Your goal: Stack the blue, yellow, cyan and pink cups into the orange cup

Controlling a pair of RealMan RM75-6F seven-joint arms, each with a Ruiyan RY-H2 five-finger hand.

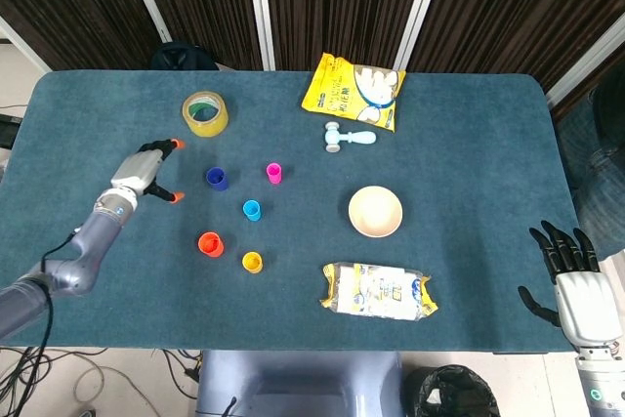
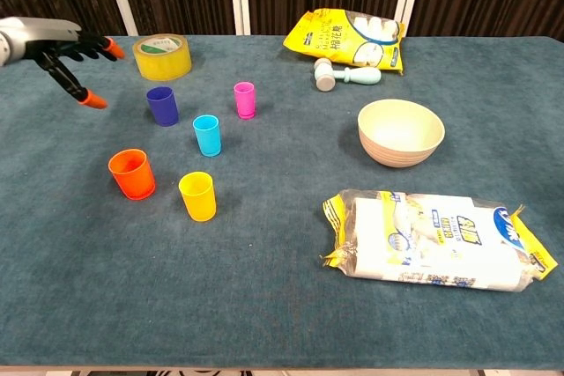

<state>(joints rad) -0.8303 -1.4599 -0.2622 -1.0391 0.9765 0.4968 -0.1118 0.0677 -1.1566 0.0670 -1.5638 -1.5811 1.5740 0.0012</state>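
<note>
1. Fingers of our left hand (image 1: pixel 146 169) are spread and hold nothing; we see their orange tips (image 2: pixel 92 101) hanging over the blue carpeted desk (image 1: pixel 469 124), touching no cup.
2. Just beyond those fingertips, toward the desk's middle, stands the small dark blue plastic cup (image 1: pixel 217 178), upright and apart from them.
3. Further from the fingers in the same direction are the small pink plastic cup (image 1: pixel 274 173) and the small cyan plastic cup (image 1: pixel 252 209), both upright, each standing alone.
4. Nearer the desk's front edge than the fingers stands the small orange plastic cup (image 1: pixel 210 243), upright and with nothing in it; the small yellow plastic cup (image 1: pixel 252 262) sits just beside it, on the side away from the left hand.
5. Behind the fingertips, toward the far edge, lies the roll of yellowish clear tape (image 1: pixel 205 112), flat on the desk.
6. Our right hand (image 1: pixel 576 280) is at the desk's front right corner, its black fingers (image 1: pixel 560 246) apart and grasping nothing, well away from all the cups.
7. Between the two hands we find a round cream bowl (image 1: pixel 376 211), a white and yellow snack packet (image 1: pixel 379 290) lying flat, a yellow snack bag (image 1: pixel 354 91) near the far edge, and a small pale blue toy hammer (image 1: pixel 348 138) beside that bag.
</note>
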